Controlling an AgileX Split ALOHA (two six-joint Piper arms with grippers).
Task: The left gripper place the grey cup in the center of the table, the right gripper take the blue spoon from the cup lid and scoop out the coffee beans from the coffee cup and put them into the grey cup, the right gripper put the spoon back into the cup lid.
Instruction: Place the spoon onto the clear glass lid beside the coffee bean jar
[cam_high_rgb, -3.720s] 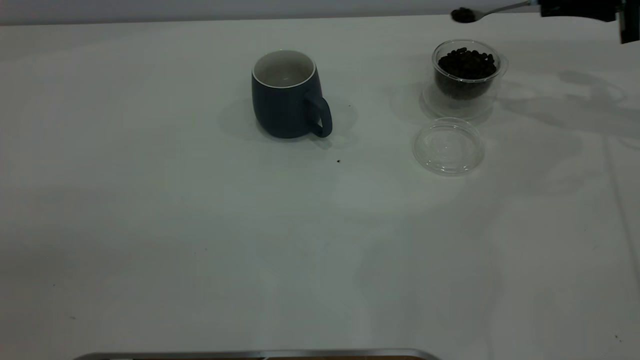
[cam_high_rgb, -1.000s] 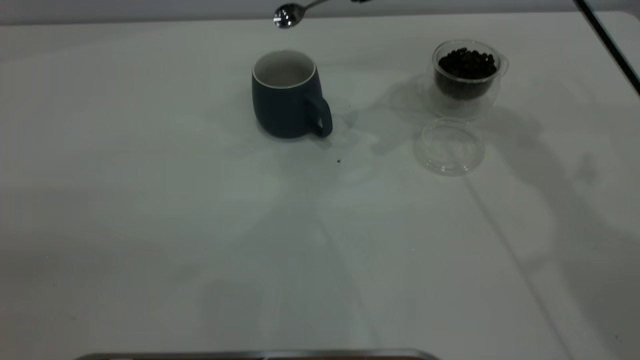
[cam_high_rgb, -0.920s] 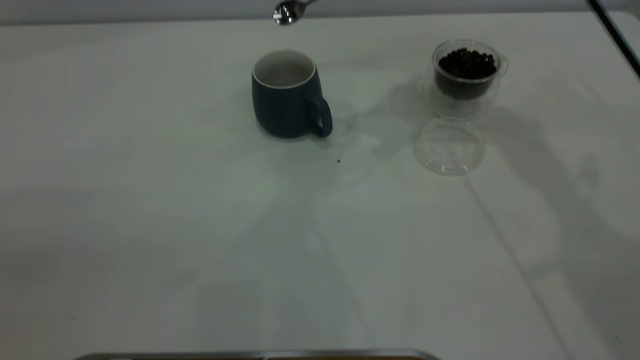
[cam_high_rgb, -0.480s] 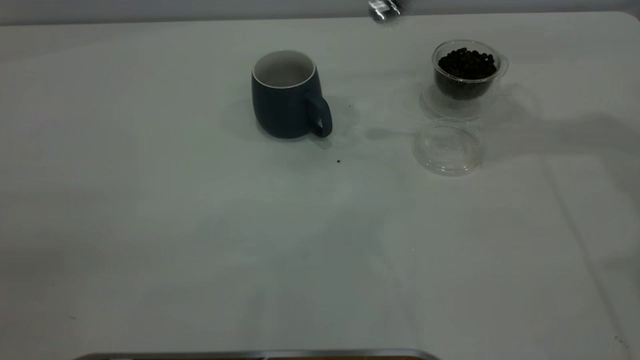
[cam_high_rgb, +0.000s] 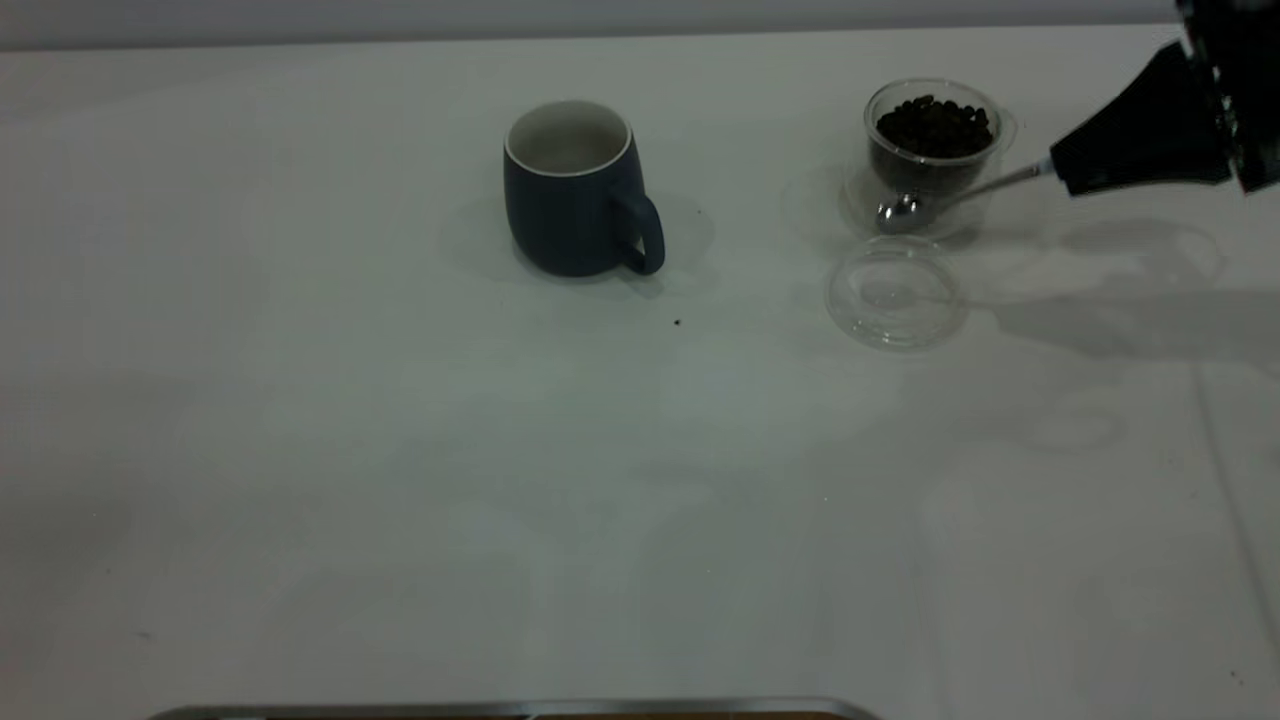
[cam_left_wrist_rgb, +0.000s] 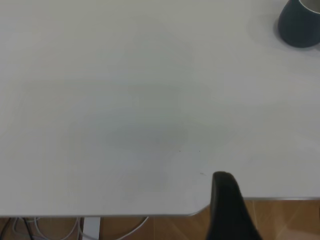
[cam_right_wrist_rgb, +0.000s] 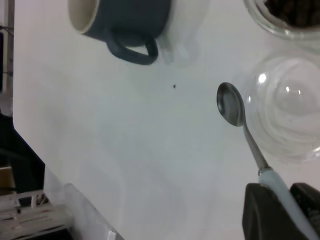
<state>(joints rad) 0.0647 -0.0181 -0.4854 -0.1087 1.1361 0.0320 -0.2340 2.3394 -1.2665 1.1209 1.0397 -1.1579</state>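
The right gripper has its fingers clamped on the pale handle of the blue spoon, whose empty steel bowl sticks out ahead of the fingertips, above the table. Just beside the bowl lies the cup lid, and the coffee cup with its coffee beans stands right behind it. The grey cup sits well apart, farther out past the spoon's tip. The right wrist view shows the grip and the blue handle; the exterior view shows the dark gripper body and the spoon's steel shaft and bowl. The left gripper hangs over the table's near edge, well apart from the cup; it is open.
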